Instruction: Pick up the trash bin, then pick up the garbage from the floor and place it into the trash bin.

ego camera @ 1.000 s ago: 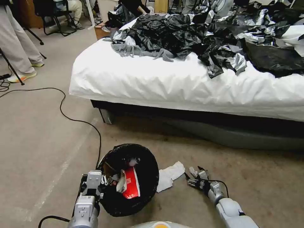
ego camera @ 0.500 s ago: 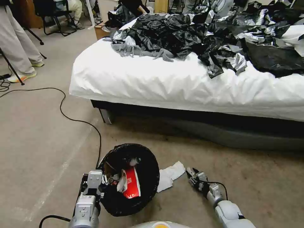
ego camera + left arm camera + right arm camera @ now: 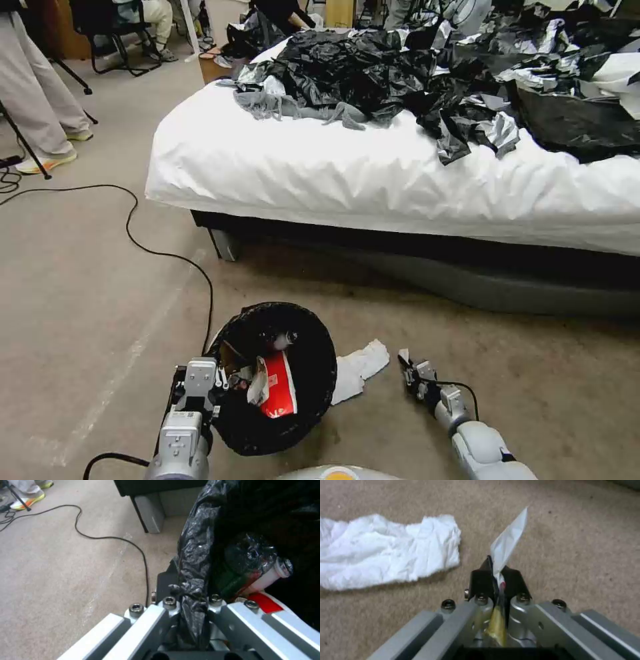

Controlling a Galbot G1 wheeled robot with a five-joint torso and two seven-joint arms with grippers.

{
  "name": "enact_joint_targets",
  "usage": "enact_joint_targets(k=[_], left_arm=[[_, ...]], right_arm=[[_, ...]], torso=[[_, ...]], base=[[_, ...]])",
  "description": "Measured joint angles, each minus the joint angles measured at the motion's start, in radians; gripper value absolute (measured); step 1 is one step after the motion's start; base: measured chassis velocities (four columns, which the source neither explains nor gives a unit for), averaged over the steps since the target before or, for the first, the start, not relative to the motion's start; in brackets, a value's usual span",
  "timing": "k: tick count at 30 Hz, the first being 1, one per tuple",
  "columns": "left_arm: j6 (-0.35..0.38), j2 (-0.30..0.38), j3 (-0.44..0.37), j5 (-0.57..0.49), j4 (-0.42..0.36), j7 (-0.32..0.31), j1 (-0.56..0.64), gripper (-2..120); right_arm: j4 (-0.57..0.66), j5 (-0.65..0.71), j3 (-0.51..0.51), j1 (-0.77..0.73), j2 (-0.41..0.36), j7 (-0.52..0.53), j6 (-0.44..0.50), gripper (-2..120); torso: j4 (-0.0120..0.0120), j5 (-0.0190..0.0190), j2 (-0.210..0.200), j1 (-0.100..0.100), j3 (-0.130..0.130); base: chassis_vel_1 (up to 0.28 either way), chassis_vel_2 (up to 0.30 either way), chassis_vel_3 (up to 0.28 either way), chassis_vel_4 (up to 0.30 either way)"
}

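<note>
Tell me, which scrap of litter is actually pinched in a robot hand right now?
The thin wrapper, shut between the right hand's fingers. The white tissue lies loose on the floor beside it; the red-and-white packet is already inside the bin.

- We see a bed [image 3: 373,180] with a white sheet across the upper right of the head view; its dark base sits on a grey frame.
- We note crumpled black plastic sheets [image 3: 413,73] piled on the bed, with a grey cloth [image 3: 293,107] lying at their left edge.
- We see a black cable [image 3: 143,247] snaking over the beige carpeted floor [image 3: 80,300], left of the bed.
- We note a grey bed leg [image 3: 150,512] at the bed's near corner.
- We see a person's legs [image 3: 33,87] at the far left, beside a black tripod leg [image 3: 23,143].
- We see a chair [image 3: 110,33] standing behind them.
</note>
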Motion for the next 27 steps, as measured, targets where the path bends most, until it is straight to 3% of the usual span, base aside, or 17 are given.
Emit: enact_joint_targets(k=[4, 6, 7, 11, 12, 15, 16, 19, 27], left_arm=[[0.000, 0.000, 0.002, 0.000, 0.000, 0.000, 0.001, 0], [-0.001, 0.000, 0.004, 0.002, 0.000, 0.000, 0.001, 0], [-0.001, 0.000, 0.004, 0.002, 0.000, 0.000, 0.001, 0], [-0.001, -0.001, 0.009, 0.008, 0.000, 0.000, 0.002, 0], [-0.001, -0.001, 0.009, 0.008, 0.000, 0.000, 0.002, 0], [-0.002, -0.003, 0.013, 0.013, 0.002, 0.000, 0.001, 0], [-0.002, -0.003, 0.013, 0.013, 0.002, 0.000, 0.001, 0], [-0.002, -0.003, 0.015, 0.014, 0.007, 0.000, -0.001, 0], [-0.001, -0.003, 0.025, 0.018, 0.012, 0.000, -0.006, 0]], right_arm=[[0.066, 0.016, -0.004, -0.024, -0.002, 0.015, 0.004, 0], [0.181, 0.036, -0.010, -0.060, -0.009, 0.026, 0.006, 0], [0.181, 0.036, -0.010, -0.060, -0.009, 0.026, 0.006, 0], [0.449, 0.044, -0.025, -0.126, -0.015, 0.024, 0.065, 0], [0.449, 0.044, -0.025, -0.126, -0.015, 0.024, 0.065, 0], [0.655, 0.022, -0.057, -0.164, -0.016, -0.030, 0.126, 0], [0.655, 0.022, -0.057, -0.164, -0.016, -0.030, 0.126, 0], [0.810, 0.004, -0.099, -0.198, -0.024, -0.092, 0.152, 0], [0.919, -0.043, -0.206, -0.236, -0.059, -0.135, 0.160, 0]], torso=[[0.0000, 0.0001, 0.000, 0.000, 0.000], [-0.0001, -0.0001, 0.000, 0.000, 0.000], [-0.0001, -0.0001, 0.000, 0.000, 0.000], [0.0000, -0.0001, 0.000, 0.000, 0.000], [0.0000, -0.0001, 0.000, 0.000, 0.000], [0.0001, -0.0001, 0.000, 0.000, 0.000], [0.0001, -0.0001, 0.000, 0.000, 0.000], [0.0001, -0.0001, 0.000, 0.000, 0.000], [0.0000, 0.0000, 0.000, 0.000, 0.000]], base=[[0.000, 0.000, 0.000, 0.000], [0.000, 0.000, 0.000, 0.000], [0.000, 0.000, 0.000, 0.000], [0.000, 0.000, 0.000, 0.000], [0.000, 0.000, 0.000, 0.000], [0.000, 0.000, 0.000, 0.000], [0.000, 0.000, 0.000, 0.000], [0.000, 0.000, 0.000, 0.000], [0.000, 0.000, 0.000, 0.000]])
